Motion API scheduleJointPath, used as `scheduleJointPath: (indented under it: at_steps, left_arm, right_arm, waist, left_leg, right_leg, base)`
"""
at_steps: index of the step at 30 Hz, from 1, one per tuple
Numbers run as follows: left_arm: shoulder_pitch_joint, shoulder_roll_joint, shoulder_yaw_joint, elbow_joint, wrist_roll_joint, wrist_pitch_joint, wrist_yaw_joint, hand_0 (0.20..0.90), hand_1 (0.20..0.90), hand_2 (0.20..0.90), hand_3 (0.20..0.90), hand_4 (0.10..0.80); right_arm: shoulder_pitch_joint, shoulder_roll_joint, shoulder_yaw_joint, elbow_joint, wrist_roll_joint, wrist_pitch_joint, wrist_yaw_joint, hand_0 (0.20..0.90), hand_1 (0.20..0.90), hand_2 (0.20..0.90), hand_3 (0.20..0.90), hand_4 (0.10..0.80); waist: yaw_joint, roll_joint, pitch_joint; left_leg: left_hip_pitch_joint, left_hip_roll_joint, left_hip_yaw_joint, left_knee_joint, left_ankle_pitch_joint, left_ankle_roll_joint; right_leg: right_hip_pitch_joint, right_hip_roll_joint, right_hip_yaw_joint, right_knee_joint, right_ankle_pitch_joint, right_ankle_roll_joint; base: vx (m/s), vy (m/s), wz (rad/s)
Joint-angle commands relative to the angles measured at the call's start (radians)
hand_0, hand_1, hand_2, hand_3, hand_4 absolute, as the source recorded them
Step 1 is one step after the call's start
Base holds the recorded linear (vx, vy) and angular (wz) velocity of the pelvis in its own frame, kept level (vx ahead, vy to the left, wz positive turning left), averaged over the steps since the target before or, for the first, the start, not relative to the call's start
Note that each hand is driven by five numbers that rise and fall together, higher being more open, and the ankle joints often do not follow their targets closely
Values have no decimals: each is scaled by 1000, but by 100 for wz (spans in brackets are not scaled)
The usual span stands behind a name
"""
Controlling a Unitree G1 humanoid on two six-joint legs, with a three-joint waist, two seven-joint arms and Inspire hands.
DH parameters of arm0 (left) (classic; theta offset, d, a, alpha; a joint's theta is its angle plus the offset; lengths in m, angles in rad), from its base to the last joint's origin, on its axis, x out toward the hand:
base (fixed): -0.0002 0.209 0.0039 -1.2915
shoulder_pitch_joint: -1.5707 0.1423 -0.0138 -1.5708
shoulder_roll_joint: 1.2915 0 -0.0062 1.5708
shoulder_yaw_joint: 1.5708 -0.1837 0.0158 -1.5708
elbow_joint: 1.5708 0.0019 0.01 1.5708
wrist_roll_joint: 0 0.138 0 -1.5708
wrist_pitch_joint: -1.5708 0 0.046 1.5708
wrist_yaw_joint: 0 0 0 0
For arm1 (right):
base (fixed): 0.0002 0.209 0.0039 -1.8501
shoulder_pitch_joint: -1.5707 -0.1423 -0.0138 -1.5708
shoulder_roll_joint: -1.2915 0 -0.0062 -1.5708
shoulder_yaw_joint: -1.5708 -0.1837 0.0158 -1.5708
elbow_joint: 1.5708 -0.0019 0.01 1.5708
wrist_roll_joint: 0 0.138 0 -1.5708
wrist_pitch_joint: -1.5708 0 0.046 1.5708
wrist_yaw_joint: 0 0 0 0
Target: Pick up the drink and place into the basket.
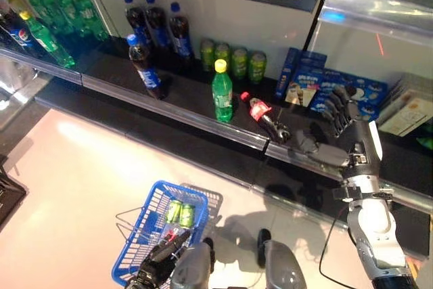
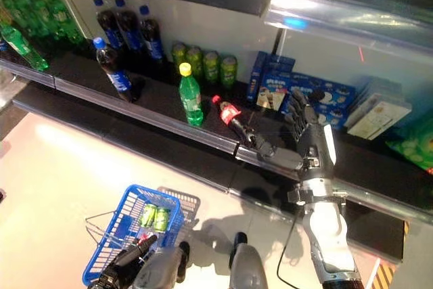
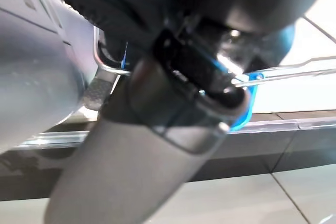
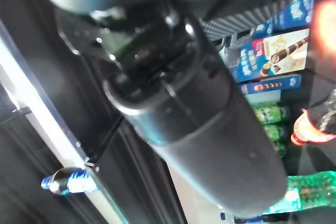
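A small cola bottle (image 1: 265,114) with a red cap and red label lies on its side near the front edge of the dark shelf (image 1: 203,116). My right hand (image 1: 340,141) hovers just right of the bottle's base, open, with its fingers straight and its thumb (image 2: 274,153) stretched toward the bottle without touching it. Low on the left, over the floor, hangs the blue basket (image 1: 139,238) with two green cans (image 1: 181,213) inside. My left hand (image 1: 157,262) is at the basket's near edge, curled round its wire handle (image 3: 294,69).
On the shelf stand an upright green bottle (image 1: 222,93), dark blue-capped bottles (image 1: 145,69), a row of green cans (image 1: 233,60) and blue snack boxes (image 1: 318,89). More green bottles (image 1: 64,11) fill the far left. Another shelf overhangs above.
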Motion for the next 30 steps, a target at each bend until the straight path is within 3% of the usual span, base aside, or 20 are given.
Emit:
scheduleJointPath:
  at_steps: [1, 6, 12, 18, 23, 24, 30]
  left_arm:
    - [221, 64, -84, -75, 95, -4, -151, 300, 300, 300, 200, 100]
    - [222, 66, -89, -83, 99, -3, -145, 300, 300, 300, 200, 100]
    - [196, 68, -90, -120, 74, -7, -124, 300, 300, 300, 200, 100]
    - [121, 60, -111, -127, 33, -37, -83, 300, 300, 300, 200, 100]
    - [109, 58, -108, -124, 31, -41, -78, 300, 300, 300, 200, 100]
    - [59, 53, -92, -112, 38, -55, -50, 300, 300, 300, 200, 100]
    - [28, 49, -65, -88, 33, -80, -42, 300, 300, 300, 200, 100]
  right_arm:
    - [-20, -24, -73, -153, 4, -73, -21, 900, 900, 900, 900, 800]
    - [-22, -25, -73, -160, 8, -84, -36, 900, 900, 900, 900, 800]
    - [-29, -16, -77, -143, 14, -102, -9, 900, 900, 900, 900, 800]
    - [-67, -10, -72, -95, 53, -125, 11, 900, 900, 900, 900, 800]
    - [-71, -8, -72, -94, 62, -124, 21, 900, 900, 900, 900, 800]
    - [-88, -2, -59, -93, 66, -118, 75, 900, 900, 900, 900, 800]
    - [-69, -2, -36, -83, 45, -70, 178, 900, 900, 900, 900, 800]
  waist:
    - [29, -43, -99]
    - [26, -42, -104]
    - [9, -55, -156]
    - [-7, -59, -205]
    - [-9, -59, -213]
    - [-20, -56, -239]
    - [-36, -66, -277]
  left_leg:
    - [-152, -9, 5, -37, 252, 25]
    - [-126, -11, 0, -64, 242, 24]
    - [-36, -6, 15, -216, 258, 25]
    - [14, 8, 43, -364, 293, 14]
    - [19, 11, 50, -383, 297, 10]
    - [47, 23, 74, -447, 303, -2]
    - [92, 30, 103, -483, 275, -3]
  right_leg:
    - [85, 1, 21, -45, 63, 8]
    - [90, -1, 20, -58, 67, 14]
    - [103, -3, 25, -176, 106, 46]
    - [119, 5, 15, -291, 142, 56]
    - [124, 5, 15, -310, 147, 57]
    - [141, 5, 7, -369, 156, 58]
    - [165, 3, 9, -416, 158, 58]
  base:
    - [19, 7, 4]
    - [-9, 2, 1]
    - [-88, 17, 3]
    - [-115, 2, -5]
    - [-66, 6, -7]
    - [-175, 30, -4]
    - [-82, 17, -5]
